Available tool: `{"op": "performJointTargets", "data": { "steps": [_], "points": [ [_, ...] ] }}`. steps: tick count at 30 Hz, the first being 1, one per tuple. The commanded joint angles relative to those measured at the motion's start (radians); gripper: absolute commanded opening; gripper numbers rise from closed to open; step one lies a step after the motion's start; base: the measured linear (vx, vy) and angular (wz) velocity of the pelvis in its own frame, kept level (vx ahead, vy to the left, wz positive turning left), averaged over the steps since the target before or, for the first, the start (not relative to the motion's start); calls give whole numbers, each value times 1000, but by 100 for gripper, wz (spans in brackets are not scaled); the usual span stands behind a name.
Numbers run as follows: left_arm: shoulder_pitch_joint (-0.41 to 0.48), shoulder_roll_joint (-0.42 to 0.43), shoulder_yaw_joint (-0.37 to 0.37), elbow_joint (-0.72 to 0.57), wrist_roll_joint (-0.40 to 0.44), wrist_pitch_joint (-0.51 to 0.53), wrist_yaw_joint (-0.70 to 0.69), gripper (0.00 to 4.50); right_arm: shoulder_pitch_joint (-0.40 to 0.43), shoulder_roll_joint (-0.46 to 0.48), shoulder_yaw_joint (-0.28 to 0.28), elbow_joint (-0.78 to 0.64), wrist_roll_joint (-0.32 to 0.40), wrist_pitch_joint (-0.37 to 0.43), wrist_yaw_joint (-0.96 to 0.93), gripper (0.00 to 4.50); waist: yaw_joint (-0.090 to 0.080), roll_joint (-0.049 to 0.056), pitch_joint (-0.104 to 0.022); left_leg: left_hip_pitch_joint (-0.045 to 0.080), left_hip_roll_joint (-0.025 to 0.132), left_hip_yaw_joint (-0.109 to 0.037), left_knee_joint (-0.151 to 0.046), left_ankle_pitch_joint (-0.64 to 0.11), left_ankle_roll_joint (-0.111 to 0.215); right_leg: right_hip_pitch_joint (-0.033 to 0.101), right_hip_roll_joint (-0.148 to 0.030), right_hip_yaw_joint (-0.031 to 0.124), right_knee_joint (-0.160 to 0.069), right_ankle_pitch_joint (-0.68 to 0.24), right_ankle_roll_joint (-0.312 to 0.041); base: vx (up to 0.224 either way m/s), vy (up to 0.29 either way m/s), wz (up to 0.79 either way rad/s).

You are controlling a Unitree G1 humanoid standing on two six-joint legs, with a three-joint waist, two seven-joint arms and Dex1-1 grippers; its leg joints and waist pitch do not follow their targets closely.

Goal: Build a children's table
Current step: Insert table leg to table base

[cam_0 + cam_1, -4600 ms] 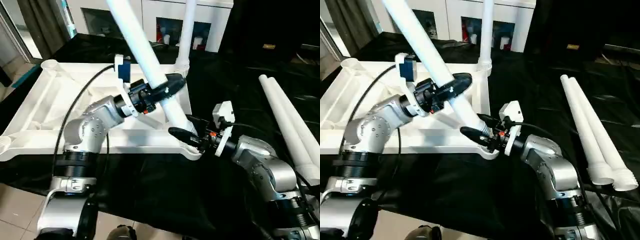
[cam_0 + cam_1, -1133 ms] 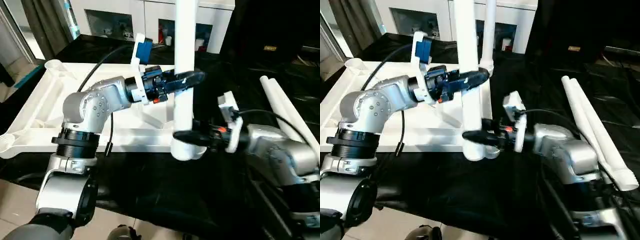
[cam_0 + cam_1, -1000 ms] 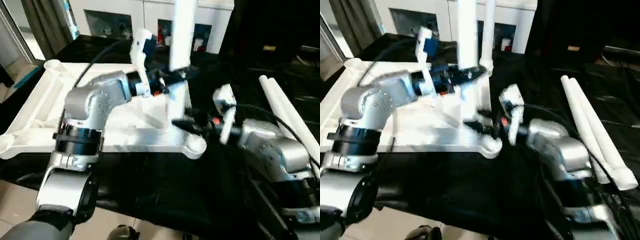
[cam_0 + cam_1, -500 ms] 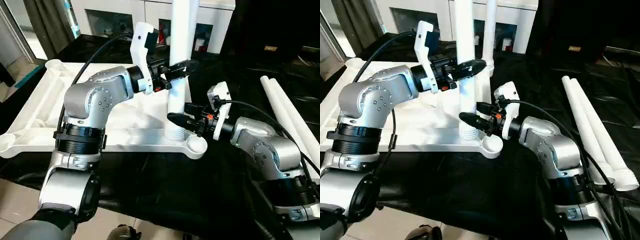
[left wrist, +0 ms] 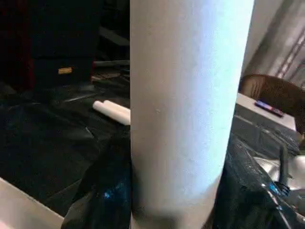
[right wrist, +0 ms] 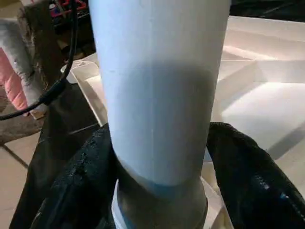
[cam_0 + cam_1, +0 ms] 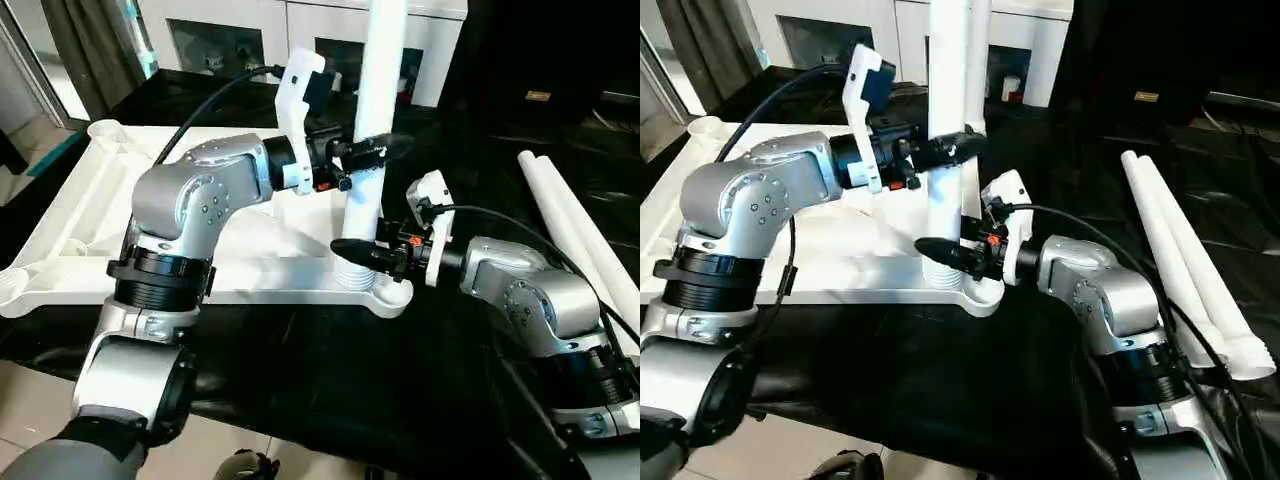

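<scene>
The children's table top [image 7: 90, 215] lies upside down, ribbed underside up. One white leg [image 7: 372, 110] stands nearly upright, and its ribbed lower end [image 7: 352, 274] rests at the near right corner socket [image 7: 393, 294]. My left gripper [image 7: 383, 150] is shut on the leg about halfway up. Lower down, my right gripper [image 7: 352, 248] is shut on the same leg just above the ribbed end. Black fingers [image 5: 102, 191] flank the leg [image 5: 186, 109] in the left wrist view, and fingers [image 6: 90, 176] flank the leg [image 6: 159, 95] in the right wrist view.
Another leg [image 7: 978, 40] stands upright in the far right corner socket. Two loose legs [image 7: 575, 240] lie side by side on the black cloth to the right. White cabinets stand behind. The table's front edge rests on the black cloth.
The leg has swung from a slant to nearly upright, its lower end staying at the corner socket. Both grippers have stayed on the leg.
</scene>
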Motion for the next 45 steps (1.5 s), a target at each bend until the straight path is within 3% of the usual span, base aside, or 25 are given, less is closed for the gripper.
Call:
{"op": "performJointTargets", "data": {
  "steps": [1,13,15,18,20,29,40,41,45],
  "points": [
    [-13,0,-18,-43,-30,19,-41,182,-15,-14,-8,23,-19,14,-14,292,5,-10,-108,16,21,-10,-52,-21,68,70,-43,25,-50,65,-301,0,0,0],
    [-8,11,-30,-55,-34,26,-63,182,-8,-19,-3,20,-20,6,0,292,7,-10,-114,15,20,-11,-48,-12,69,73,-42,24,-45,80,-305,0,0,0],
    [-8,12,-32,-56,-33,26,-65,182,-7,-20,0,20,-21,5,4,259,8,-11,-115,15,20,-11,-47,-15,66,73,-43,25,-46,74,-304,0,0,0],
    [-9,16,-32,-56,-33,28,-69,182,-5,-19,2,17,-20,5,8,256,9,-8,-114,15,20,-12,-47,-33,57,72,-43,24,-47,51,-301,0,0,0],
    [-9,17,-31,-57,-34,29,-70,182,-4,-19,0,15,-19,5,8,221,9,-7,-113,16,20,-12,-47,-46,48,71,-42,25,-48,35,-298,0,0,0],
    [-10,18,-33,-53,-33,26,-72,182,-1,-23,-2,27,-19,-7,23,194,11,-11,-112,15,20,-13,-46,-71,26,69,-44,26,-52,-41,-276,0,0,0],
    [-10,26,-36,-54,-31,26,-83,182,-3,-15,-11,26,-17,-24,20,194,14,-8,-116,14,19,-14,-43,-55,32,68,-43,25,-47,-3,-282,0,0,0],
    [-10,27,-37,-54,-30,25,-83,182,-4,-14,-13,26,-16,-24,19,250,15,-7,-117,15,19,-14,-43,-55,33,68,-43,24,-47,0,-283,0,0,0],
    [-9,30,-40,-49,-24,19,-87,182,-7,-12,-24,15,-1,-15,23,283,17,-7,-116,16,20,-13,-44,-63,31,68,-43,24,-48,-13,-283,0,0,0]
  ]
}}
